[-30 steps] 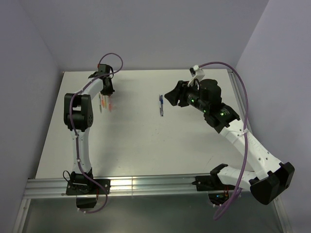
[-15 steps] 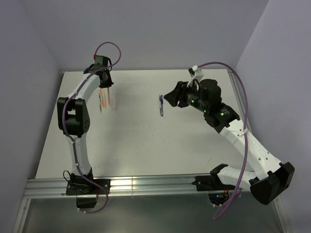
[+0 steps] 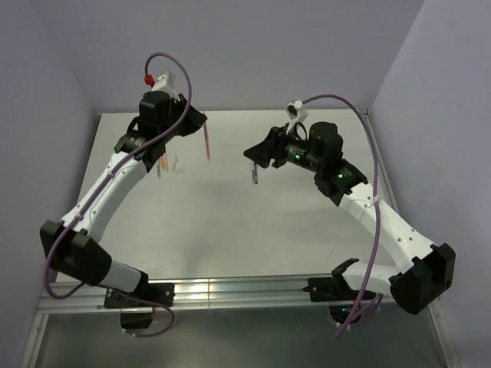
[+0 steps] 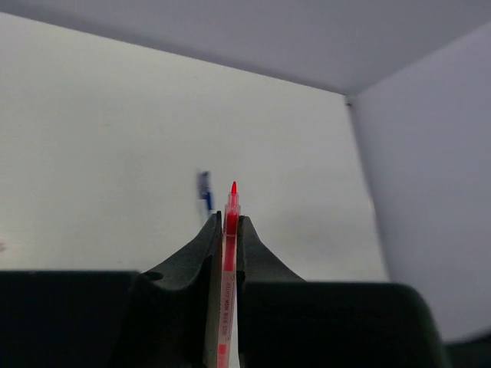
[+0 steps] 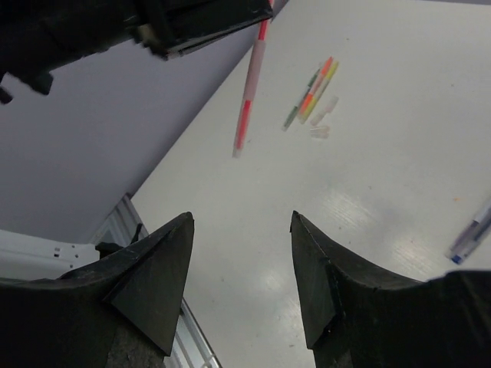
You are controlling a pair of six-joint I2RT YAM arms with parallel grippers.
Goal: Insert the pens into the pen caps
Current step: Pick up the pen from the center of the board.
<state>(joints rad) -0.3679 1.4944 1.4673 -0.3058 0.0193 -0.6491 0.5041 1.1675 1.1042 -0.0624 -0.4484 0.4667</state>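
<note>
- I see the table [image 3: 230, 222] as a smooth white board with a soft sheen and pale glare.
- The red pen [image 4: 228, 284] has a clear, glossy plastic barrel.
- The fingers [image 4: 192, 253] of the left gripper [image 4: 229, 221] and those of the right gripper [image 5: 242, 216] look to me like matt black plastic.
- The rail [image 3: 230, 290] at the near edge is shiny brushed metal.

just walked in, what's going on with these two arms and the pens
The left claw is shut on a red pen and holds it in the air above the table. The right claw is open and hovers near a blue pen that lies on the table. The other pens lie bunched at the far left.
</note>
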